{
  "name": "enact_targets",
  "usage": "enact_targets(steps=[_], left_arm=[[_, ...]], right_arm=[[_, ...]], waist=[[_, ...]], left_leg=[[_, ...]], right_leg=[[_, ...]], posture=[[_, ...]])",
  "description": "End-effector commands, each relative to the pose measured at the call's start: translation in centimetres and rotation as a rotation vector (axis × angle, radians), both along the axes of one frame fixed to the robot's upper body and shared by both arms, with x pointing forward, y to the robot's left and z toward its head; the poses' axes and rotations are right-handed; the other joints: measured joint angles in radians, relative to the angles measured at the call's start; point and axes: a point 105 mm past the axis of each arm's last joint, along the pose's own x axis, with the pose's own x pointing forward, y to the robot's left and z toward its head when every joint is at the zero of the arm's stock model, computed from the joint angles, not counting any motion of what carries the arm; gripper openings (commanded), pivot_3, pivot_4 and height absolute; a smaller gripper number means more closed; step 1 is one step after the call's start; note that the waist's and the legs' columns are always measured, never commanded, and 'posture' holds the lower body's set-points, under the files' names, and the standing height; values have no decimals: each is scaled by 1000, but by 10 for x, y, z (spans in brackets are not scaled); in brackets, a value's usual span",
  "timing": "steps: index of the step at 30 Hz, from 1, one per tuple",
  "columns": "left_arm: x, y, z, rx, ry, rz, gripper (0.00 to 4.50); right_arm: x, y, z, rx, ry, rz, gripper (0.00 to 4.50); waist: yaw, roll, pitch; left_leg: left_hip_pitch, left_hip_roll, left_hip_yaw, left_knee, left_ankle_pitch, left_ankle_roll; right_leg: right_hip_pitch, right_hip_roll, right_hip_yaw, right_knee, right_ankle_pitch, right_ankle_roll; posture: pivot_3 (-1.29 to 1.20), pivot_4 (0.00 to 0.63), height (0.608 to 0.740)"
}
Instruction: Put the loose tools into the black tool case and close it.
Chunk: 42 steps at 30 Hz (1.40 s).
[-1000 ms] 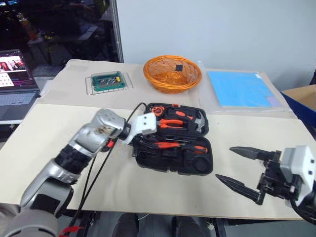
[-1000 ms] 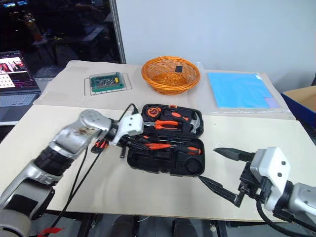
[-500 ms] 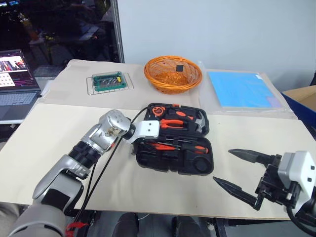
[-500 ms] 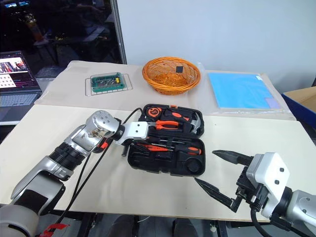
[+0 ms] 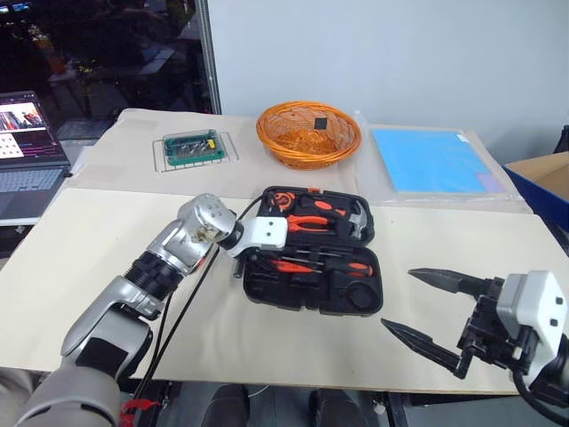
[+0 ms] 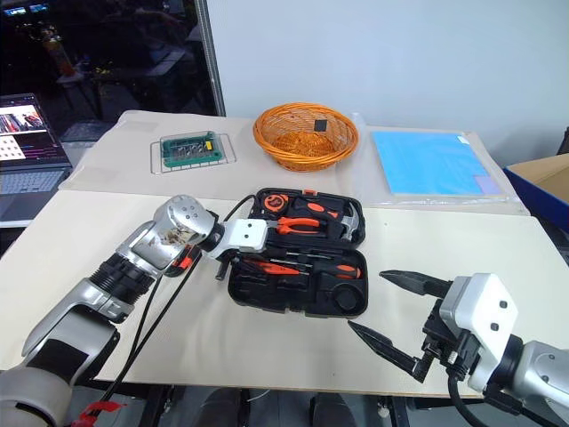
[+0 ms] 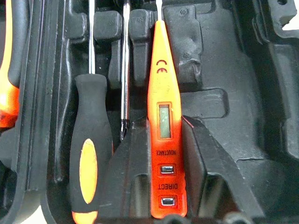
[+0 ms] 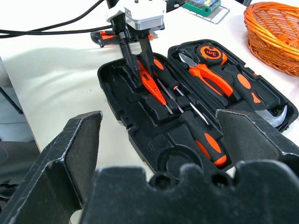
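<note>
Black tool case (image 5: 313, 249) lies open on the beige table (image 5: 80, 258), centre, both halves flat. Far half holds the orange-handled pliers (image 5: 313, 221), hammer (image 5: 357, 216) and round tape measure (image 5: 284, 200). Near half holds a black-and-orange screwdriver (image 8: 198, 129) in its slot, with a second one (image 7: 88, 154) beside the small red screwdriver (image 7: 164, 135), which lies in a slot at the case's left end with its shaft pointing along the case.

Left gripper (image 8: 138, 65) is down inside the near half at that left end, its black fingers (image 8: 126, 58) straddling the red screwdriver's handle. From the right wrist view the fingers stand slightly apart with the handle between them; can't tell whether they actually pinch it or just bracket it.

An orange-black utility knife (image 8: 105, 37) lies on the table just left of the case, partly behind the left arm and its cable.

Right gripper (image 5: 436, 311) hangs off to the right of the case, near the table's front edge, fingers spread wide, holding nothing.

Behind the case: orange wicker basket (image 5: 308, 133), green circuit board (image 5: 194, 147) on a metal wire rack to the left, blue sheet (image 5: 436, 160) to the right. Laptop (image 5: 27, 151) at far left.
</note>
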Motion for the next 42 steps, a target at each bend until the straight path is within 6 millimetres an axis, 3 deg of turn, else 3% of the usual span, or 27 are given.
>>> enact_targets(steps=[1, 3, 6, 10, 14, 17, 23, 27, 32, 34, 38, 42], left_arm=[[0, -2, 17, -66, -21, 31, 3172], [-2, -4, 29, -157, -20, 44, 3905], [-5, -7, 53, -375, 15, 100, 3753], [-5, -4, 51, -541, 38, 221, 2455], [3, -7, 22, -619, -57, 399, 1030], [-1, -10, 2, -622, -67, 454, 15], [-28, 0, -68, -383, -41, 457, 15], [-40, 2, -80, -331, -56, 380, 15], [-41, 5, -87, -309, -114, 326, 15], [-38, 2, -83, -358, -122, 332, 15], [-17, 0, -39, -626, -131, 446, 15], [-19, 16, -1, -778, -60, 458, 15]], right_arm=[[1, 2, 6, -4, -33, 13, 4500], [2, 2, 6, -6, -34, 14, 4500], [3, 1, 6, -7, -38, 15, 4500], [6, 2, 6, -3, -42, 21, 4500], [9, 3, 6, 2, -46, 22, 4500], [10, 3, 6, 1, -44, 22, 4500], [10, 4, 4, -5, -31, 30, 4500], [10, 1, 1, -13, -13, 13, 4500], [10, -6, -3, -20, 9, -20, 4500], [11, -9, -4, -23, 13, -41, 4500], [18, -21, -3, 10, 13, -131, 4500], [22, -23, -2, 67, 2, -160, 4500]], waist=[[1, 0, 0], [1, 0, 0], [1, 0, 0], [1, 0, 0], [2, 0, 0], [3, 0, 0], [3, 2, -3], [1, 6, -10], [1, 13, -18], [-2, 14, -21], [-1, 19, -23], [-5, 13, -17]], left_leg=[[0, 0, 0, 0, 0, 0], [0, 0, 0, 0, 0, 0], [0, 0, 0, 0, 0, 0], [0, 0, -1, 0, 0, 0], [1, 0, -1, 1, 0, 0], [2, -1, -2, 1, 0, 0], [4, -1, -3, 1, 0, 0], [8, -1, -1, -1, 0, 0], [15, -1, 0, -3, -2, -3], [19, 0, 0, -4, -5, -7], [21, -1, 1, -4, -5, -8], [16, 0, 0, -5, -5, -8]], right_leg=[[0, 0, 0, 0, 0, 0], [0, 0, 0, 0, 0, 0], [0, 0, 0, 0, 0, 0], [1, 0, -1, 0, 0, 0], [3, 0, -1, 0, 0, 0], [4, 0, -1, 0, 0, 1], [6, 0, -1, -1, 0, 0], [8, -1, 0, -1, -2, -4], [12, -1, 1, -2, -4, -7], [12, -2, 1, -3, -5, -8], [13, -3, 1, -3, -5, -8], [10, -1, 1, 0, -3, -9]], posture=[[0, 150, 740], [0, 150, 740], [0, 150, 740], [0, 150, 740], [0, 150, 740], [0, 150, 740], [0, 150, 740], [0, 150, 740], [0, 150, 740], [0, 150, 740], [0, 150, 740], [0, 150, 740]])
